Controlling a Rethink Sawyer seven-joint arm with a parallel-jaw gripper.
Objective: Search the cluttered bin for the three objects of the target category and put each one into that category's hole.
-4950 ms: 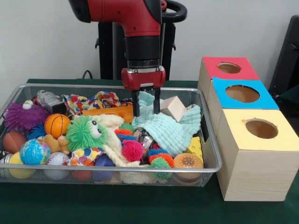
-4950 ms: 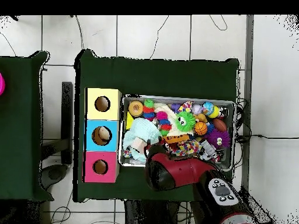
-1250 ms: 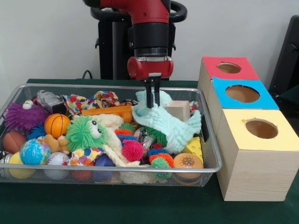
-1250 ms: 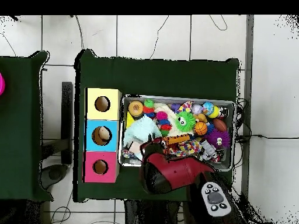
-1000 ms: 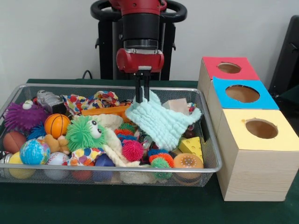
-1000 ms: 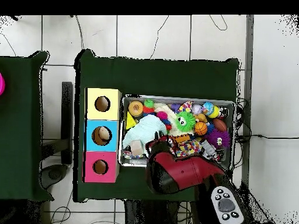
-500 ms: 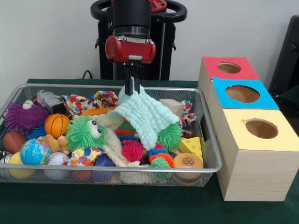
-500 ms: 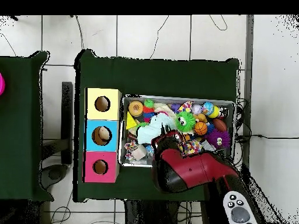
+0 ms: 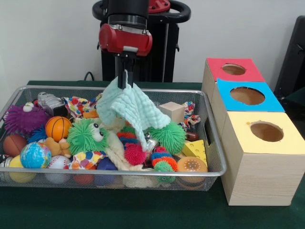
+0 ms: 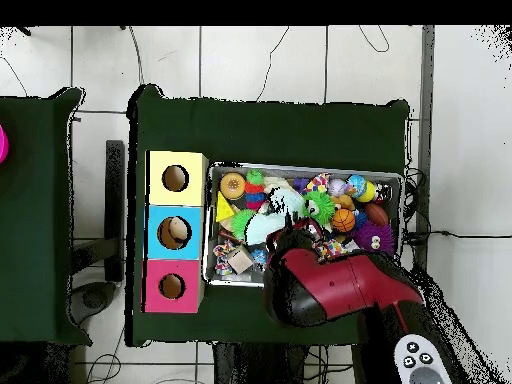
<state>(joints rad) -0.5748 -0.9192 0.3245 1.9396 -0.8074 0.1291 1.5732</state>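
Observation:
The bin [image 9: 215, 151] is a silver wire-mesh basket full of toys; it also shows in the overhead view [image 10: 401, 215]. My gripper [image 9: 125, 80] hangs over the bin's middle, shut on the top of a mint green cloth [image 9: 132, 108]. The cloth hangs clear of most toys, and its lower tip reaches the pile. In the overhead view the cloth [image 10: 262, 226] shows beside my red arm [image 10: 330, 288], which hides the gripper. Three wooden boxes stand beside the bin, with holes in a red top [image 9: 233, 69], a blue top [image 9: 248, 96] and a yellow top [image 9: 267, 131].
In the bin lie a wooden block [image 9: 172, 111], a green spiky ball [image 9: 167, 136], a yellow cheese wedge [image 9: 196, 149], a green fuzzy creature [image 9: 87, 135], a basketball [image 9: 58, 128], a purple spiky ball [image 9: 21, 119] and a globe ball [image 9: 35, 155].
My gripper closed on the mint cloth, lifted it and carried it left in the front view. This uncovered the green spiky ball.

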